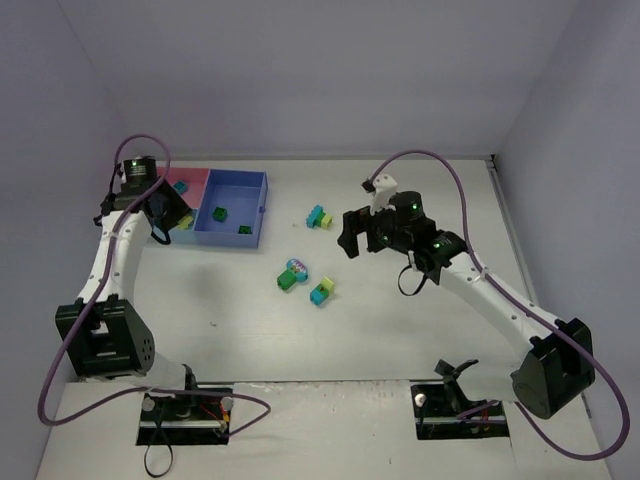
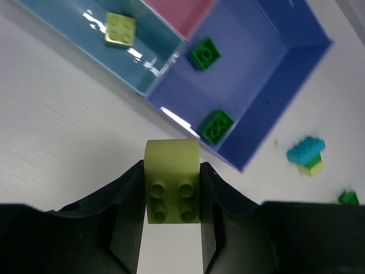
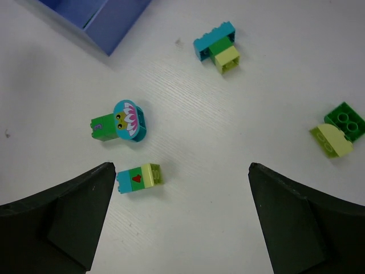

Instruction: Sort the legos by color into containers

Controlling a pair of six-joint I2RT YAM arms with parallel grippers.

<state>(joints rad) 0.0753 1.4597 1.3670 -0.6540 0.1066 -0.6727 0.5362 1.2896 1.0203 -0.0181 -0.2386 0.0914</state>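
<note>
the bench (image 1: 400, 340) carries everything, and the big blue tray (image 1: 262, 205) at its far left is the marker for the rest. a pink tray (image 1: 195, 180) sits against the big blue tray's left side, on the far end. a narrower pale blue tray (image 2: 85, 34) sits against that same side on the near end, its long axis running away from the shared wall.

the left hand (image 1: 168, 218) hovers over the bench just off the pale blue tray's near wall, left of the big blue tray, and is by far the nearer arm. it pinches a yellow-green brick (image 2: 171, 154), studs toward the wrist camera and rounded end pointing at the trays. the drop spot lies ahead and to the left, where a matching yellow-green brick (image 2: 120, 28) already rests; the move likely needs only a short reach over that wall.

the right hand (image 1: 352, 235) is spread wide and empty, well to the right of the big blue tray, above loose mixed bricks (image 3: 138, 177).

two dark green bricks (image 2: 216, 126) lie inside the big blue tray.
</note>
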